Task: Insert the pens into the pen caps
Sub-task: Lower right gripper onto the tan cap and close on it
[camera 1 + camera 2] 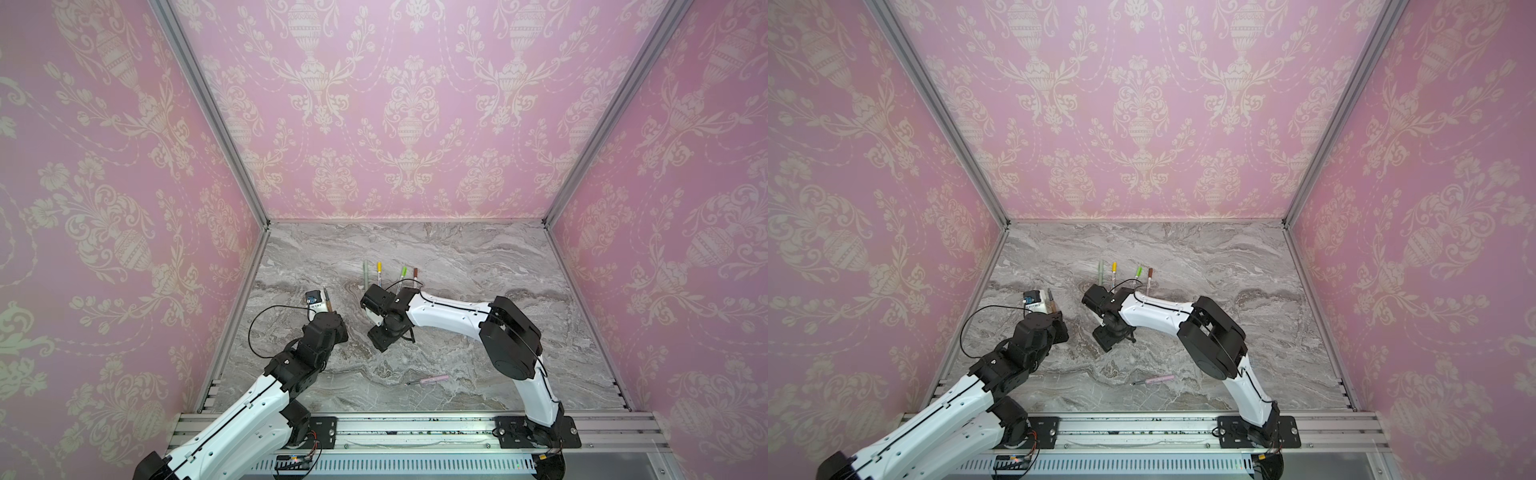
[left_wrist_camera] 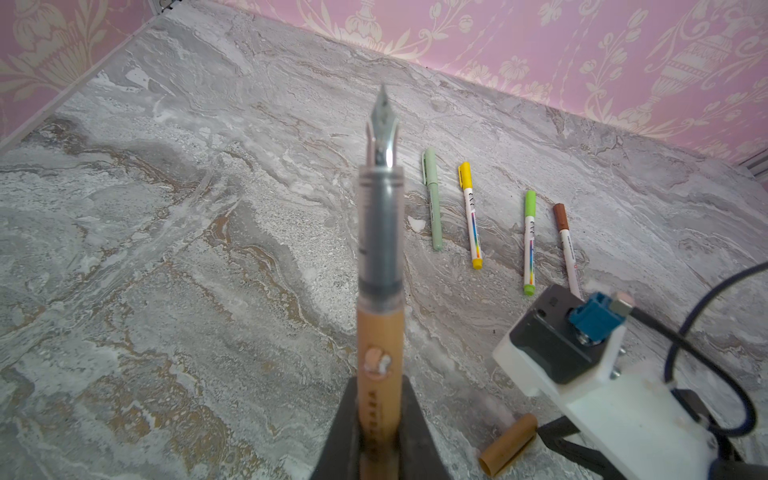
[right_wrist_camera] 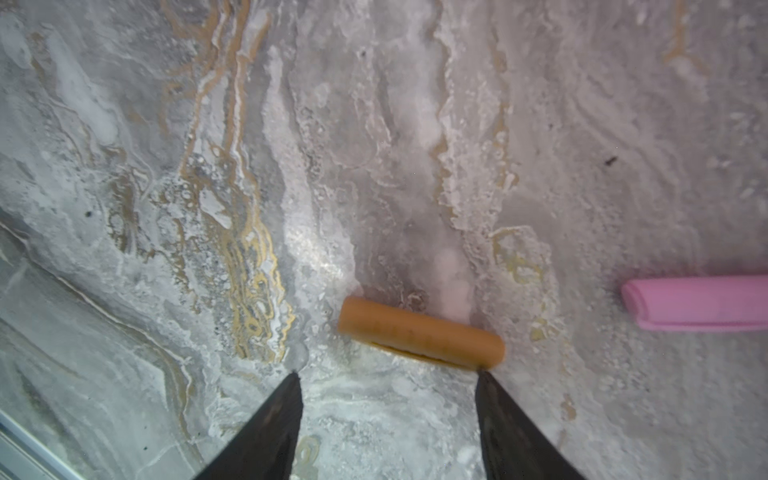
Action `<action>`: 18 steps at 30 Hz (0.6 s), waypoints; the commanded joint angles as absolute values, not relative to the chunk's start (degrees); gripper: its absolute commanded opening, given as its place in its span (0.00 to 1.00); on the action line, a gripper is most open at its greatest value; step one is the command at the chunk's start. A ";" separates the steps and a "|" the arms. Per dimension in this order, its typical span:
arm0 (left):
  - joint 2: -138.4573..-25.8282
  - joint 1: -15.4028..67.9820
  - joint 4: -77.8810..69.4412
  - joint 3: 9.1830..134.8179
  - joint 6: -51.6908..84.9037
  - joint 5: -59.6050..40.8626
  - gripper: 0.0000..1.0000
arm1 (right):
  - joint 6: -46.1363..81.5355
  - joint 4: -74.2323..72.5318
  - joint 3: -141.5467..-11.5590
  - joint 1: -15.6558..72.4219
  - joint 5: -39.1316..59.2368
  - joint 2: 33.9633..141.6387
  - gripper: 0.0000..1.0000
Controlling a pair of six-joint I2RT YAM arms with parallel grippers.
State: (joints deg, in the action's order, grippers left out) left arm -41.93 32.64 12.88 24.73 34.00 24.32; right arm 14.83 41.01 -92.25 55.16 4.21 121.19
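My left gripper was squeezed shut on the tan pen. The pen stuck straight out from my fingers. Its pointy metal tip was bare, with no cap on.

My right gripper was partly open and held nothing. It hung over the gray table. The tan cap lay flat on the table, just in front of my two finger ends. One end of the cap was very close to one finger, but I could not tell if they touched. A pink cap lay near the tan cap, off to one side.

In both top views the pink pen lay alone near my side of the table, well apart from both arms. Its dark tip was bare.

Farther back, four pens lay in a row with their caps on: the green pen, the yellow pen, the lime pen and the brown pen.
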 commanded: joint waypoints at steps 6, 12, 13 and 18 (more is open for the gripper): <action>-38.40 31.03 13.78 24.84 34.11 23.47 0.00 | 27.86 41.74 -95.36 55.12 4.81 124.08 0.68; -36.97 30.32 13.55 23.74 34.40 22.61 0.00 | 36.62 41.74 -95.70 55.41 2.25 125.61 0.62; -36.84 30.25 13.66 23.68 34.41 22.46 0.00 | 36.87 42.38 -96.09 55.48 1.32 126.10 0.60; -35.98 29.97 13.78 23.39 34.37 22.15 0.00 | 35.92 46.23 -98.93 55.97 -2.81 128.76 0.48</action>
State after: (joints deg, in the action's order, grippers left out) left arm -36.77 30.48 12.97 24.10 34.00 23.20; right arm 34.61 42.44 -97.01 55.35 1.39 125.49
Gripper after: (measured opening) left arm 0.125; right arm 0.504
